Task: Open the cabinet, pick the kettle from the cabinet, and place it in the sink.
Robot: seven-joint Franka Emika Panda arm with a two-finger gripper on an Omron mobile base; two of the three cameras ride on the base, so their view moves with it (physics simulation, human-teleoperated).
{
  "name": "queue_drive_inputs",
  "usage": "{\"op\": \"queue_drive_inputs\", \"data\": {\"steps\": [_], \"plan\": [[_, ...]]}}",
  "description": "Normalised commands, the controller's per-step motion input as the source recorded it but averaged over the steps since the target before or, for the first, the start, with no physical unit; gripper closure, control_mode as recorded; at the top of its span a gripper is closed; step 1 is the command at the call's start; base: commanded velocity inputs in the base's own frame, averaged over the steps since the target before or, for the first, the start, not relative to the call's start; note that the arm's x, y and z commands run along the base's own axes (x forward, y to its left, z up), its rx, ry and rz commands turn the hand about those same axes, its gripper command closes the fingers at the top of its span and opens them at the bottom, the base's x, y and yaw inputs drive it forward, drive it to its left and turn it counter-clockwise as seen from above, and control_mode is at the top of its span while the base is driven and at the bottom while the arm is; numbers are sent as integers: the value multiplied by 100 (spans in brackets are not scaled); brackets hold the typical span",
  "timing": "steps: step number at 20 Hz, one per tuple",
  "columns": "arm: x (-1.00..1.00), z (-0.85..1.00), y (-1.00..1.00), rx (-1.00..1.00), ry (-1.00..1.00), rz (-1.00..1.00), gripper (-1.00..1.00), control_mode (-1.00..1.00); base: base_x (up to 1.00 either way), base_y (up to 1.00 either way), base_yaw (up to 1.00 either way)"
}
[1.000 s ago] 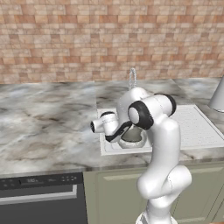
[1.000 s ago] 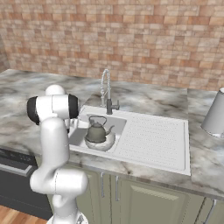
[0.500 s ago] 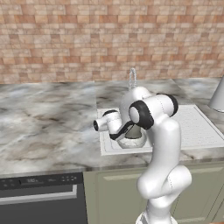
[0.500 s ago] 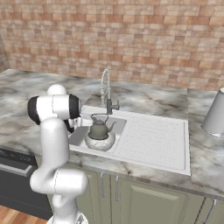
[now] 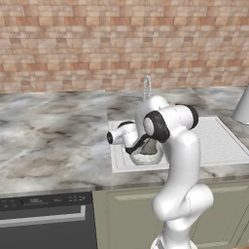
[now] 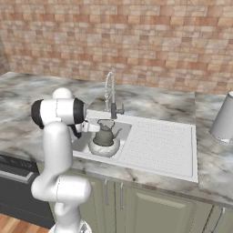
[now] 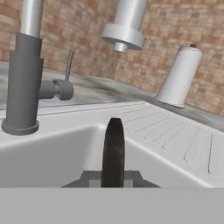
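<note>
The grey dome-shaped kettle is held over a white marbled bowl in the basin of the light-grey sink, just in front of the chrome tap. My gripper reaches in from the left and is shut on the kettle's thin dark arched handle. In the hand view that handle stands upright between my finger tips, with the sink wall behind it. In the left base view my arm covers part of the kettle and the gripper. The cabinet is out of view.
A tall pale-grey cone-shaped object stands on the marble counter right of the ribbed drainboard. The tap's body rises close on the hand's left. Below the counter are a dark dishwasher and low green cupboards.
The hand and the held kettle have shifted very slightly to the right over the basin. The gripper has stayed shut.
</note>
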Motion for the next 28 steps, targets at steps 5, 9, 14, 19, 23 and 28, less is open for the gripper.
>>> {"op": "queue_drive_inputs", "data": {"steps": [5, 9, 14, 19, 23, 28], "plan": [[-7, -40, 0, 12, -10, 0, 100, -100, 0, 0, 0], [-13, -41, -1, 9, -11, 0, 100, -100, 0, 0, 0], [-8, -36, -9, 8, -15, 0, 100, -100, 0, 0, 0], [-11, -37, -15, 7, -14, 0, 100, -100, 0, 0, 0], [-12, -37, -16, 7, -14, 0, 100, -100, 0, 0, 0], [-28, -35, -13, 4, -17, 0, 100, -100, 0, 0, 0]]}}
